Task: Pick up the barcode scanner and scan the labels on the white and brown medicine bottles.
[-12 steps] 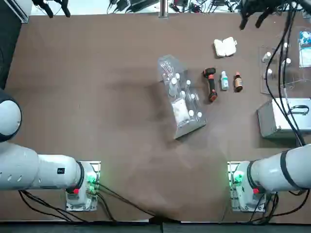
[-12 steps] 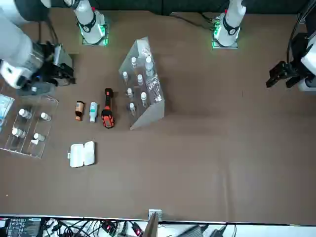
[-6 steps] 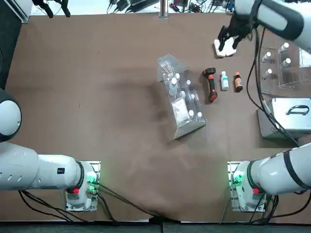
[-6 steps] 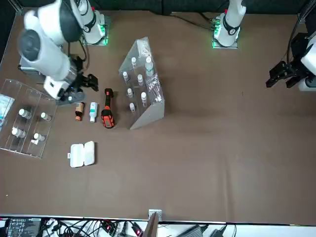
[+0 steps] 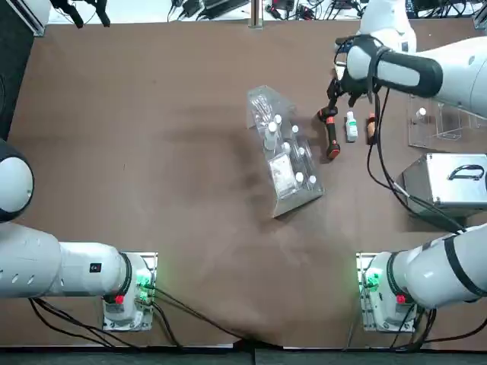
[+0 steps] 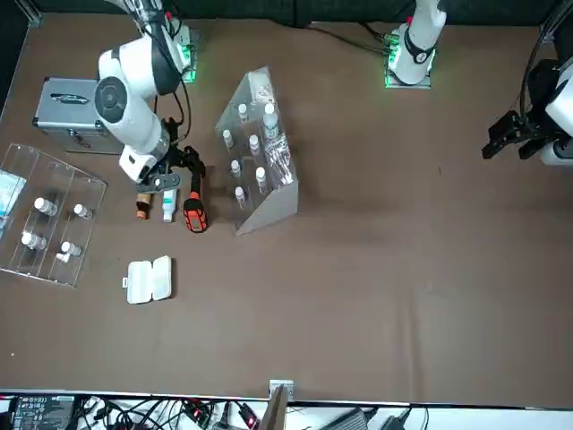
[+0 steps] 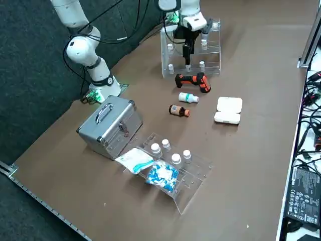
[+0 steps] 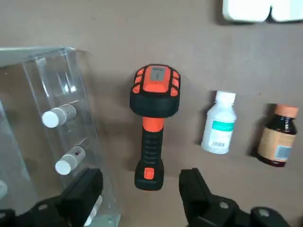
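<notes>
The scanner [image 8: 154,90] lies on the bench [image 5: 190,190] between the clear rack [image 5: 292,163] and the white bottle [image 8: 220,125], its small screen facing up; the brown bottle [image 8: 278,139] lies just past the white one, on the side away from the scanner. Neither bottle is in the claw.

The right claw [image 8: 142,175] stands wide open and holds nothing. In the wrist view the butt of the scanner's grip shows in the gap between the two fingers, and the head lies farther out. The long axis runs mostly away from the robot's base side, with the head at the far end and the grip toward the robot. That axis crosses the line between the fingers nearly at a right angle, so closing would pinch the grip across its narrow width with little turning needed. The right arm, reaching in from the robot's right, is the working one.

The step in hand looks like lining up for the grasp, with the scanning all to come. The claw probably hangs well above the bench, though the arm hides much of it from overhead. The next move seems to call for a shift toward mid-grip, then a straight descent. The finger nearer the rack could catch its edge or a vial.
</notes>
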